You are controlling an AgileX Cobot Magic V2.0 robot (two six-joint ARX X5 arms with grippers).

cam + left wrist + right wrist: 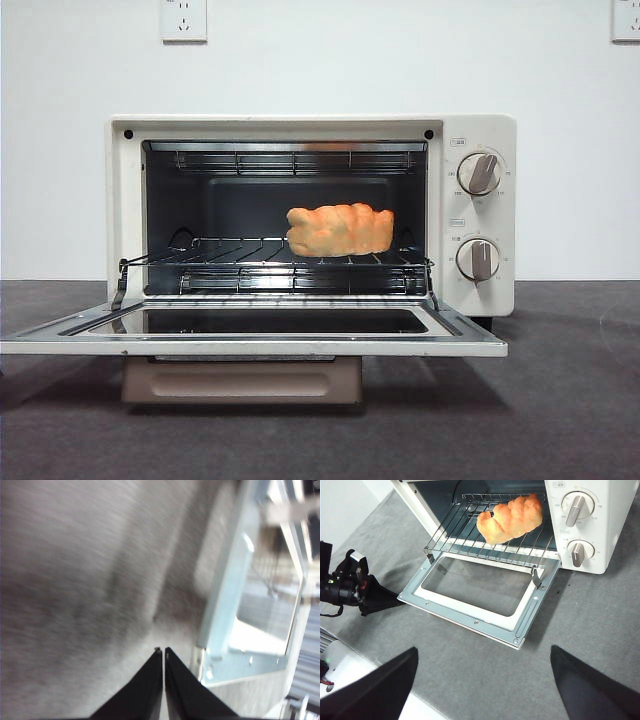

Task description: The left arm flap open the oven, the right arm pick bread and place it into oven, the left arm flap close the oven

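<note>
**Loaf on the rack, door down, closing step ahead**

Nearest to us in the front view lies the dark grey felt-like table cover [560, 400], and just above it the oven's glass-windowed drop-down door [250, 322], folded flat and level, its beige bar handle [240, 380] hanging beneath the front edge.

Beside that door's left edge, seen from the right wrist camera, sits the left gripper [380, 600], thin and black, low over the table; its own camera shows the two jaws pressed tip to tip with nothing between them. It is near the door corner, but we cannot tell whether it touches it.

The right gripper [482, 680] hangs high and well back from the oven, jaws spread wide and empty.

Further in, the small golden-orange braided loaf [340, 230] rests on the wire rack [270, 262] inside the cream-white toaster oven [480, 130], towards the right, with two knobs [480, 172] beyond.

We judge the placing done and only the closing left. The risks: closed tips could skid off the thin metal door edge instead of lifting it; a push from one corner might shove the light oven sideways; a hard slam could jolt the loaf on the rack.
</note>
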